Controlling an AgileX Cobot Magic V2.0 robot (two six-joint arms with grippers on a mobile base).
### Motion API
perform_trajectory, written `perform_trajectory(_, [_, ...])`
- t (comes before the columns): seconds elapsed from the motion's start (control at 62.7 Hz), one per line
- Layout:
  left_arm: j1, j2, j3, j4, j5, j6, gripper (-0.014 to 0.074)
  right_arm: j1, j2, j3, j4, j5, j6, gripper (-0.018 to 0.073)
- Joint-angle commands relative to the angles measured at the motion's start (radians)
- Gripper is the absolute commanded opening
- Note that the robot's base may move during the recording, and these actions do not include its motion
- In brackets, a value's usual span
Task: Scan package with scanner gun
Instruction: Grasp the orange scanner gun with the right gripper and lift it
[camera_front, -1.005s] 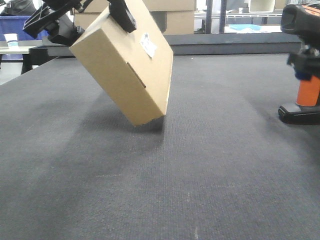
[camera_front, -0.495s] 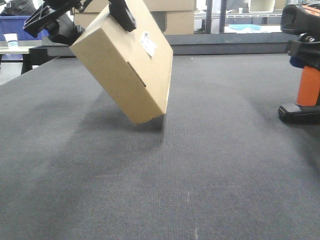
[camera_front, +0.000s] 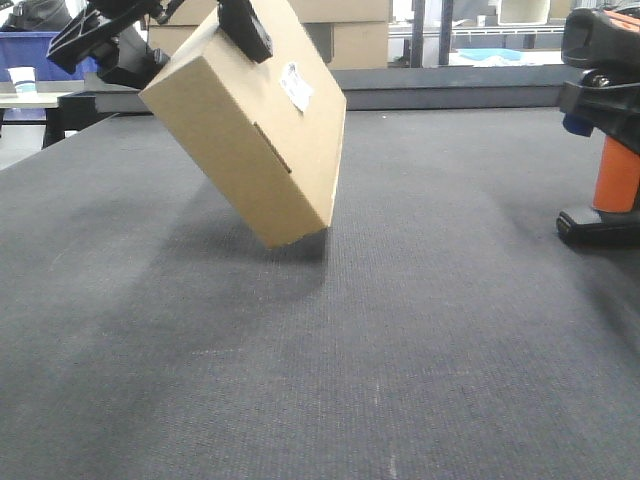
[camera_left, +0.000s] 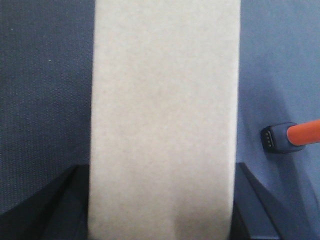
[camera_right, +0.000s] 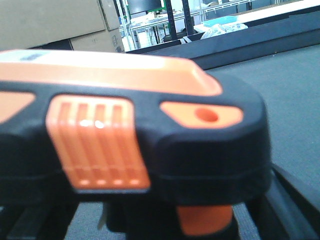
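Note:
The package (camera_front: 255, 140), a tan cardboard box with a small white label (camera_front: 297, 87), hangs tilted with its lowest corner on the dark mat (camera_front: 320, 380). My left gripper (camera_front: 175, 35) is shut on its upper end. In the left wrist view the package (camera_left: 162, 110) fills the space between both black fingers (camera_left: 67, 202). The scanner gun (camera_front: 615, 175) stands upright at the right edge, black head up, on its flat base (camera_front: 597, 228). My right gripper (camera_front: 600, 100) straddles the orange handle just under the head, open. The right wrist view is filled by the scanner gun (camera_right: 150, 130) up close, with mat showing beside its handle.
Larger cardboard boxes (camera_front: 345, 30) stand behind the mat's raised far edge (camera_front: 450, 88). A blue bin (camera_front: 30, 50) and a paper cup (camera_front: 22, 78) sit at the back left. Shelving shows at the back right (camera_front: 480, 40).
My right gripper has shifted a little at the scanner gun's handle, at the same height. The scanner's base has stayed on the mat. The package and left gripper have not moved.

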Motion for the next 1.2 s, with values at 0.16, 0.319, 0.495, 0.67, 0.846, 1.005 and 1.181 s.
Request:
perform_trajectory(0.16, [-0.006,-0.007,-0.007,-0.008,-0.022,0.009,-0.0111,0.001,0.001,-0.004,0.005,-0.021,0.001,0.0228])
perform_trajectory(0.319, [-0.006,-0.007,-0.007,-0.008,-0.022,0.009,-0.0111,0.001,0.001,-0.004,0.005,-0.021,-0.01,-0.0167])
perform_trajectory(0.495, [-0.006,-0.007,-0.007,-0.012,-0.022,0.008,-0.0111,0.001,-0.003,-0.004,0.005,-0.021,-0.188,-0.0162])
perform_trajectory(0.67, [-0.006,-0.006,-0.007,-0.045,0.035,0.008,-0.0111,0.001,-0.041,-0.026,0.013,-0.021,-0.443,-0.0162])
perform_trajectory(0.846, [0.001,-0.002,0.001,-0.042,0.068,-0.06,-0.0111,0.001,-0.052,-0.048,0.041,-0.021,-0.62,-0.0162])
perform_trajectory(1.005, [0.015,0.005,0.001,-0.042,0.089,-0.105,-0.0111,0.001,-0.052,-0.051,0.058,-0.021,-0.673,-0.0162])
perform_trajectory(1.181, [0.015,0.005,0.001,-0.042,0.089,-0.105,-0.0111,0.001,-0.052,-0.051,0.058,-0.021,-0.604,-0.0162])
